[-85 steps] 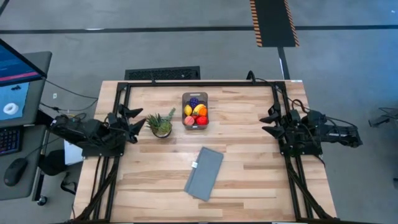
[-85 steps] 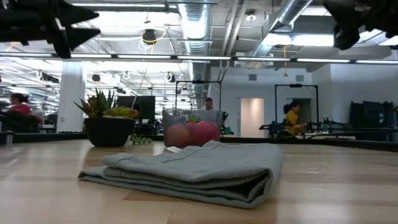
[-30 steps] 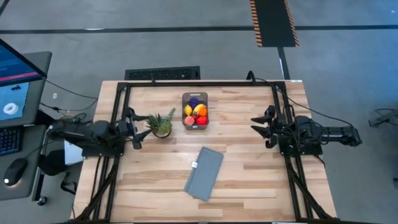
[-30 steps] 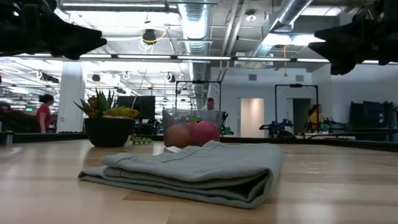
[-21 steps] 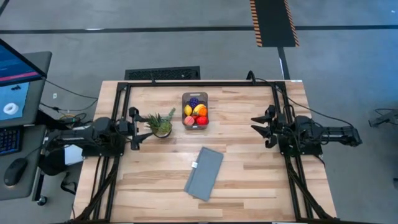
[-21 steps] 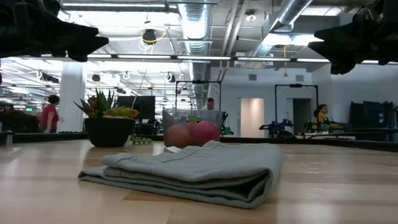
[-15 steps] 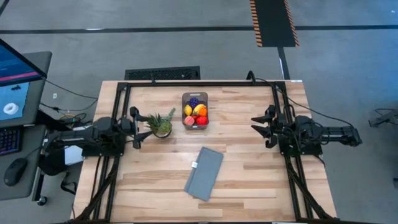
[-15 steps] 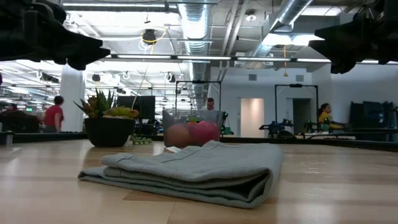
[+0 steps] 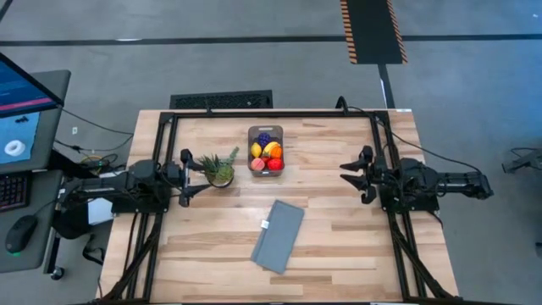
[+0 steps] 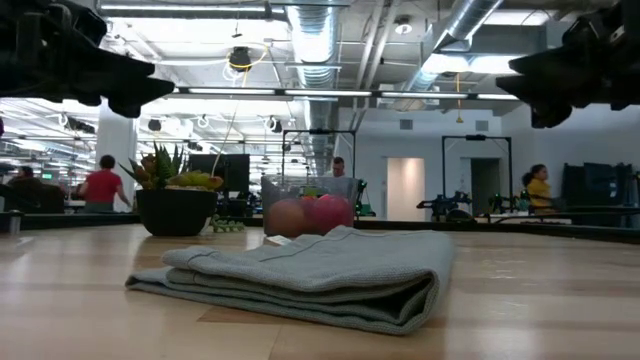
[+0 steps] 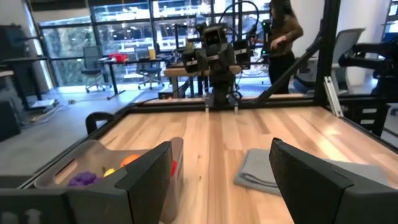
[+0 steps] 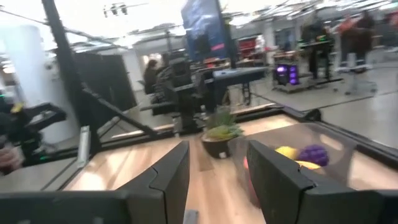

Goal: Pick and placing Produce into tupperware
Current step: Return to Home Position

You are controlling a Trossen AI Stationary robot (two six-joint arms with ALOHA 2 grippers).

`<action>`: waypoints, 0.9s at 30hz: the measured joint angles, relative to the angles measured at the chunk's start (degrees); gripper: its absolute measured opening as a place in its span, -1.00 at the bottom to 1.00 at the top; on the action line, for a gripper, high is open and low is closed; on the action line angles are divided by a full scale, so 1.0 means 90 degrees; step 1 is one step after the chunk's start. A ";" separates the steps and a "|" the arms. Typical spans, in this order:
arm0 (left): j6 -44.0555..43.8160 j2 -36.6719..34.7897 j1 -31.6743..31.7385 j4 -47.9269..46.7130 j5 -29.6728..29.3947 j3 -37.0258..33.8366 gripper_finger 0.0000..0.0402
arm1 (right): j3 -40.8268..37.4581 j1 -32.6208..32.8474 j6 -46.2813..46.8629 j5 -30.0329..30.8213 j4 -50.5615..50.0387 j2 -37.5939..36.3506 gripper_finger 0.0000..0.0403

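Angular black left claw (image 9: 190, 176), matching right claw (image 9: 351, 176)

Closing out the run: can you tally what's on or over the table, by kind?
Tupperware holding produce: 1
Potted succulent plant: 1
Folded grey cloth: 1
Left gripper and right gripper, open, at the table's sides: 2
Total: 5

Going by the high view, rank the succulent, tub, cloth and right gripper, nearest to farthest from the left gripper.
1. The succulent, right beside the left gripper.
2. The tub, beyond the succulent, toward the table's far edge.
3. The cloth, mid-table, toward the near edge.
4. The right gripper, on the opposite side.
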 joint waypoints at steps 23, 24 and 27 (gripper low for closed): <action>-0.0312 0.0000 0.0000 -0.0047 0.0133 0.0000 0.29 | -0.0002 0.0238 -0.0389 -0.0262 -0.0480 0.0075 -0.10; -0.0349 0.0001 0.0002 -0.0049 0.0105 0.0000 0.29 | -0.0002 0.0238 -0.0388 -0.0263 -0.0480 0.0075 -0.10; -0.0412 0.0002 0.0002 -0.0058 0.0019 0.0000 0.29 | -0.0002 0.0238 -0.0389 -0.0263 -0.0480 0.0075 -0.10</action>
